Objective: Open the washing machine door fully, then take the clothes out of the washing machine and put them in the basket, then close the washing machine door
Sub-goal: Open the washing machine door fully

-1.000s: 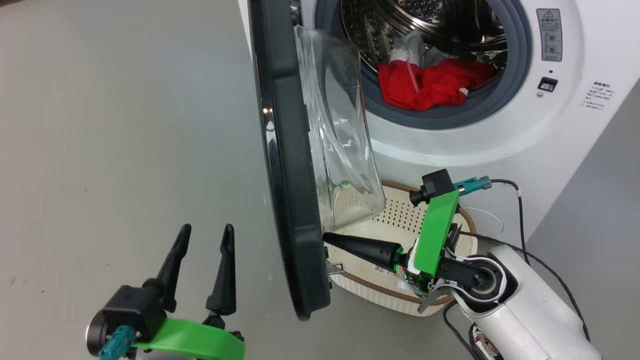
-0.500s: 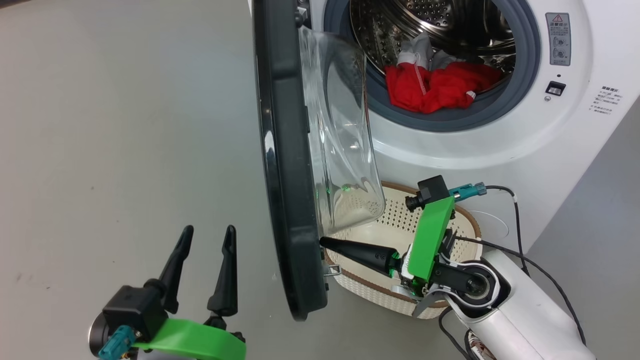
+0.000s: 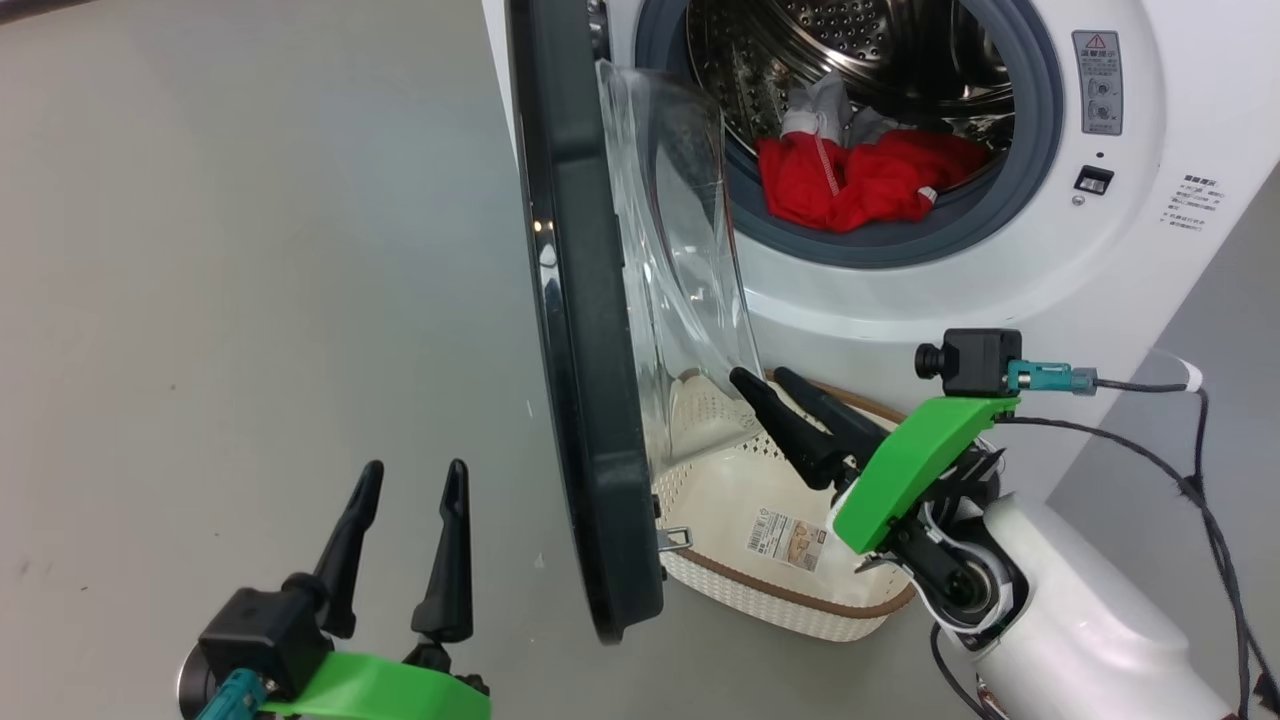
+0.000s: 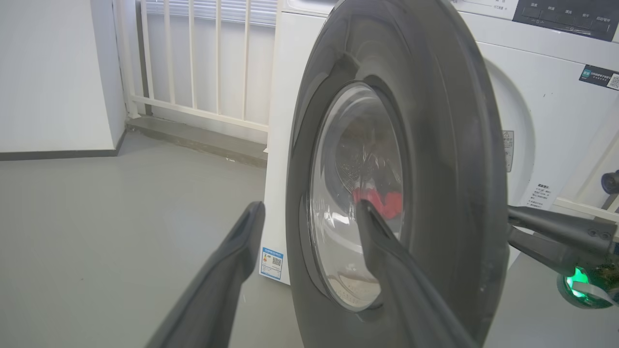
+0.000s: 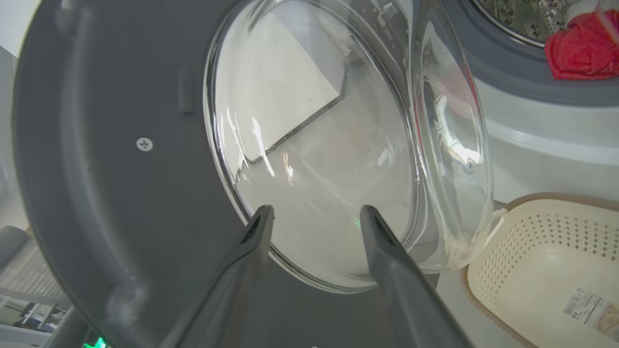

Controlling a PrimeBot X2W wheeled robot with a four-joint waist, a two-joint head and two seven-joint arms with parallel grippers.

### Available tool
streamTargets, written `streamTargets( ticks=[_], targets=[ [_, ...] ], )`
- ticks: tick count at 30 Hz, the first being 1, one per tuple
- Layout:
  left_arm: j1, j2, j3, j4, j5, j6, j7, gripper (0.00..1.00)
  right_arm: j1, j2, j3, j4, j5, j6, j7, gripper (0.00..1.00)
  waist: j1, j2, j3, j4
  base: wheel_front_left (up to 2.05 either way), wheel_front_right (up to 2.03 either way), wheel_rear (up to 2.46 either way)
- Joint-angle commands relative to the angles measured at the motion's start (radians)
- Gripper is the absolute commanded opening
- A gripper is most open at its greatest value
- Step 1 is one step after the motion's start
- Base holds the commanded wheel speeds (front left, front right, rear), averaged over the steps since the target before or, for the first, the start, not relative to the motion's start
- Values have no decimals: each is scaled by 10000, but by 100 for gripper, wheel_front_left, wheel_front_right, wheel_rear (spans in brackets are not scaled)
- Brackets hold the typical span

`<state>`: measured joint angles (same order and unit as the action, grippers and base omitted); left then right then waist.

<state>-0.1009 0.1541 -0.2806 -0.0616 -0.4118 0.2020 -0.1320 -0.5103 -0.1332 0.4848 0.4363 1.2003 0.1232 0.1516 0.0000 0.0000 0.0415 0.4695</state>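
The washing machine door point(image 3: 580, 330) stands swung out, edge-on to the head camera, with its glass bowl facing the washing machine point(image 3: 1130, 250). The clothes point(image 3: 860, 180) lie in the mouth of the drum point(image 3: 850, 40), at about 1 o'clock in the head view. They form a red-and-white bundle resting on the lower lip of the grey gasket point(image 3: 900, 245).

The basket point(image 3: 800, 595) sits on the floor point(image 3: 250, 250) below the opening, at 5 o'clock from the door glass, with a sticker point(image 3: 785, 540) on its bottom.

The right hand point(image 3: 762, 375) is above the basket with its fingers spread and nothing between them. Its tips point toward 11 o'clock at the lower glass; whether they touch it cannot be confirmed.

The left hand point(image 3: 415, 470) is at 7 o'clock, with its fingers spread and gripping nothing. It is on the door's outer side, apart from it.
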Motion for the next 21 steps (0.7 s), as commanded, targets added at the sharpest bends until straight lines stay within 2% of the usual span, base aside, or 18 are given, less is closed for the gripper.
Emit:
streamTargets(
  ticks=[1, 7, 8, 12, 17, 21],
  targets=[
    [-82, 140, 334, -200, -88, -13, -155, 100, -34, -51, 260, -221, -1151, 75, -774, 100, 0, 0, -38, -39, 0, 0, 0],
    [28, 180, 309, -143, -87, -50, -360, 100, 307, 42, -65, -35, -4301, 75, -2656, 100, 0, 0, -122, -127, 0, 0, 0],
    [28, 180, 309, -143, -87, -50, -360, 100, 307, 42, -65, -35, -4301, 75, -2656, 100, 0, 0, -122, -127, 0, 0, 0],
    [89, 193, 329, -120, -44, -11, -530, 100, 698, 389, -896, -109, -6217, 75, -3385, 100, 0, 0, -191, -165, 0, 0, 0],
    [169, 178, 404, -121, 57, 128, -757, 100, 1304, 717, -2037, -800, -8441, 75, -3848, 100, 0, 0, -215, -231, 0, 0, 0],
    [199, 158, 472, -88, 105, 188, -914, 100, 1943, 815, -2794, -1374, -9498, 75, -3989, 100, 0, 0, -267, -236, 0, 0, 0]
  ],
)
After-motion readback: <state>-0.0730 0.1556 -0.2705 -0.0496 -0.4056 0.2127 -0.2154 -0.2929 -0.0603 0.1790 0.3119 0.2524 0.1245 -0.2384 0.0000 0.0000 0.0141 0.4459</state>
